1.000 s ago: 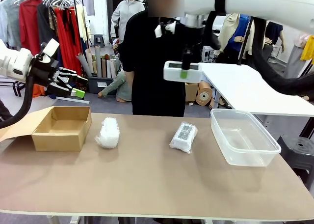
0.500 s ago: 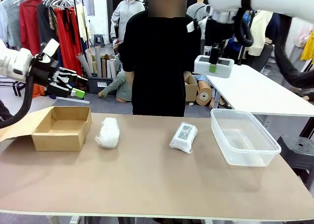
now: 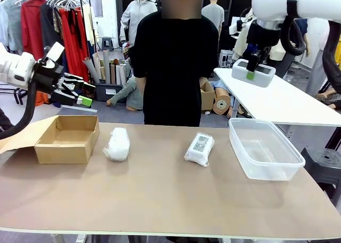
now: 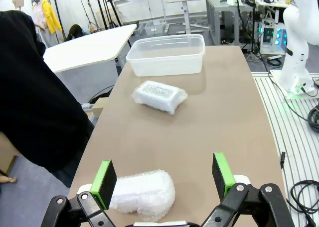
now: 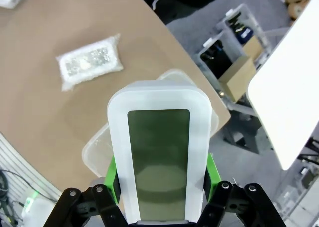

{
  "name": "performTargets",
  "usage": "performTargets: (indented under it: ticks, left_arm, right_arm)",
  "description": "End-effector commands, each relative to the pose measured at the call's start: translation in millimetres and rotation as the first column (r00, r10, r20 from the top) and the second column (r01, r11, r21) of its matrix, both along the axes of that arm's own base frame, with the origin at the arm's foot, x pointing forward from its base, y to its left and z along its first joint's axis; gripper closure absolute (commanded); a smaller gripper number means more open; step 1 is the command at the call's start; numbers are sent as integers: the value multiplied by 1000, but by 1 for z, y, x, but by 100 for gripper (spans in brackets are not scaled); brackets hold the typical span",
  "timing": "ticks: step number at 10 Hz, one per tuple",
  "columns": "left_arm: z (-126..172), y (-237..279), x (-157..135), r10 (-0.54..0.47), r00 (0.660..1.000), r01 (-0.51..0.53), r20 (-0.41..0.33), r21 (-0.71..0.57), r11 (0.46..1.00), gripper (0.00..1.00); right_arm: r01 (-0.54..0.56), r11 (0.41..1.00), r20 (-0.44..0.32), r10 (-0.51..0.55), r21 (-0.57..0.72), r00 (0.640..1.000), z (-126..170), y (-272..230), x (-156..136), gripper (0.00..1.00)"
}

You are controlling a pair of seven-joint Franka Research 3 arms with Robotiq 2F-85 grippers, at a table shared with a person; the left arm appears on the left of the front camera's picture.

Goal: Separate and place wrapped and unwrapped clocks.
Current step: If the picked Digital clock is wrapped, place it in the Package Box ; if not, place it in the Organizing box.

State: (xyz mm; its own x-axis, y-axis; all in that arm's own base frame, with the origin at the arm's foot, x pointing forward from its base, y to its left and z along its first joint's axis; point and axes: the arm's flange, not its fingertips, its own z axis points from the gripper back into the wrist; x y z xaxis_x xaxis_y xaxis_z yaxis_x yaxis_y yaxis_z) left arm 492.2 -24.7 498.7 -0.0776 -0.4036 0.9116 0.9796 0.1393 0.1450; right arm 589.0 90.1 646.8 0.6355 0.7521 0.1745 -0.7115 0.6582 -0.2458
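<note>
Front view: at upper right, the right hand is clamped on the bare white clock. The plain bundle and the code-labelled bundle lie mid-frame on the surface.
Left wrist view: the left hand has its fingers apart.
Right wrist view: the clock's screen is grey-green, and the label's print is unreadable.

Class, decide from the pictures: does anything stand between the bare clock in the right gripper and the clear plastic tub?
Nothing visible does. The right gripper holds the bare clock in open air above the clear tub, which is lidless and empty; the labelled bundle lies aside.
</note>
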Motion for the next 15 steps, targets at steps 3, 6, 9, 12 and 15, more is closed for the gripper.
performTargets:
  ticks: [3,6,9,12,15]
  left_arm:
    - [1,-1,0,-2,1000,2,2,-1,1000,0]
    - [1,-1,0,-2,1000,2,2,-1,1000,0]
    - [1,-1,0,-2,1000,2,2,-1,1000,0]
    - [1,-1,0,-2,1000,2,2,-1,1000,0]
    - [1,-1,0,-2,1000,2,2,-1,1000,0]
  right_arm:
    - [48,993,26,-52,111,998,-11,-14,3,100]
    - [44,999,-7,-43,26,999,-12,-18,6,100]
    - [44,999,-7,-43,26,999,-12,-18,6,100]
    - [96,995,-7,-96,22,995,-24,-27,15,100]
    - [199,979,-93,-196,32,976,-60,-74,10,100]
